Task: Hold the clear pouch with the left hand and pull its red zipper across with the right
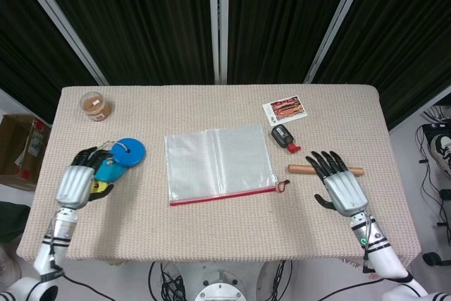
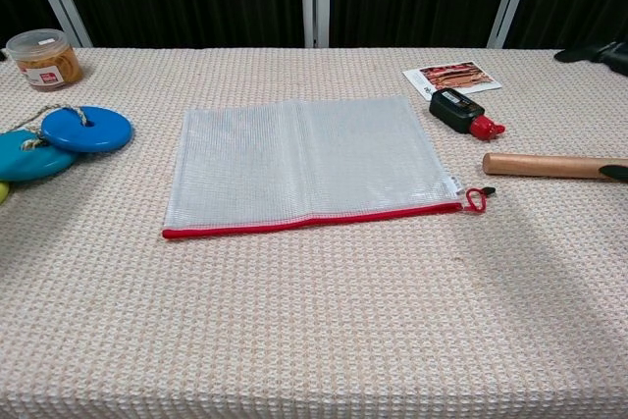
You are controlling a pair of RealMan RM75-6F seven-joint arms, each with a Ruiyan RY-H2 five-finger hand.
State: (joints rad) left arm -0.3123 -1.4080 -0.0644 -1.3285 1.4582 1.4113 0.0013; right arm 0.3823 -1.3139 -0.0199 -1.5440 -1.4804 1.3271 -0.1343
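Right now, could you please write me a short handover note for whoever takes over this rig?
Left hand: holds nothing, fingers apart, over the coloured discs at the table's left edge.
Right hand: holds nothing, fingers spread, just near of the wooden rod.
Clear pouch: flat mid-table, touched by neither hand. Its red zipper runs along the near edge, the pull at the right corner.
Done: the pull sits at the right end, so the zip looks drawn across.
Left: probably nothing; check it is fully across.

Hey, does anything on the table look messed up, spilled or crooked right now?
Nothing is spilled or damaged. The pouch lies flat, slightly askew, its red zipper edge slanting a little. Both hands are off it.
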